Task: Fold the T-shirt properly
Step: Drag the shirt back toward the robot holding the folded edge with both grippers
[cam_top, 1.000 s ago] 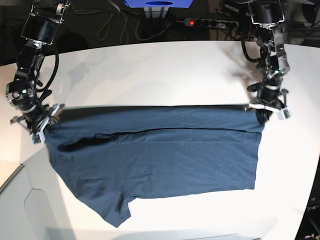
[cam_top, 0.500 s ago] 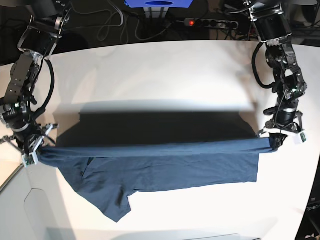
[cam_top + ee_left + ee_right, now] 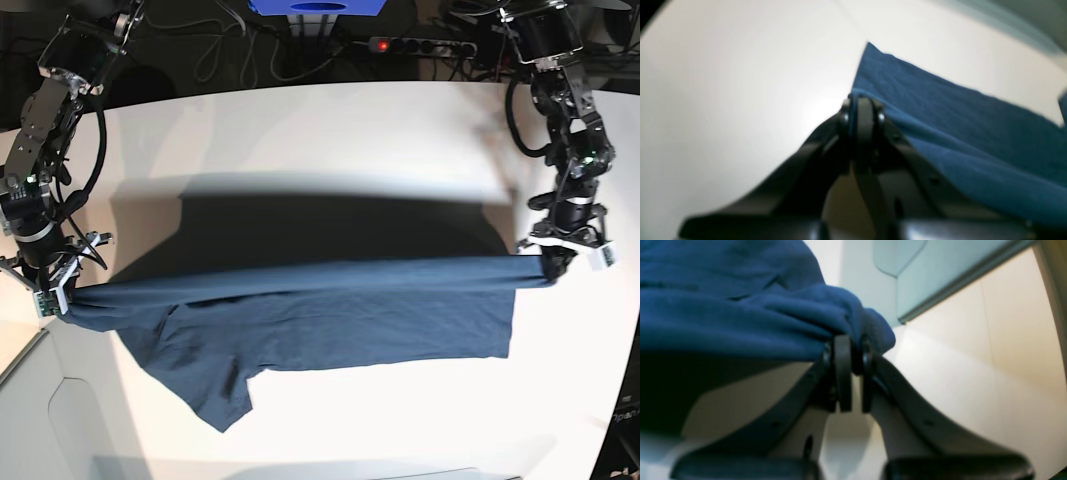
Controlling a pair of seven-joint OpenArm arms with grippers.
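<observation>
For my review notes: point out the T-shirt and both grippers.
T-shirt (image 3: 340,325): base view, flat middle of the cloth.
left gripper (image 3: 557,262): base view, fingertips pinching the cloth edge.
right gripper (image 3: 62,297): base view, fingertips at the other cloth end.

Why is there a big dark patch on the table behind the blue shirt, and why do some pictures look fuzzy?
In the base view the dark patch is the shadow of the T-shirt, cast on the white table because both grippers hold its edge up. In the left wrist view the left gripper and cloth look soft and blurry. In the right wrist view the right gripper is too close to be sharp.
</observation>
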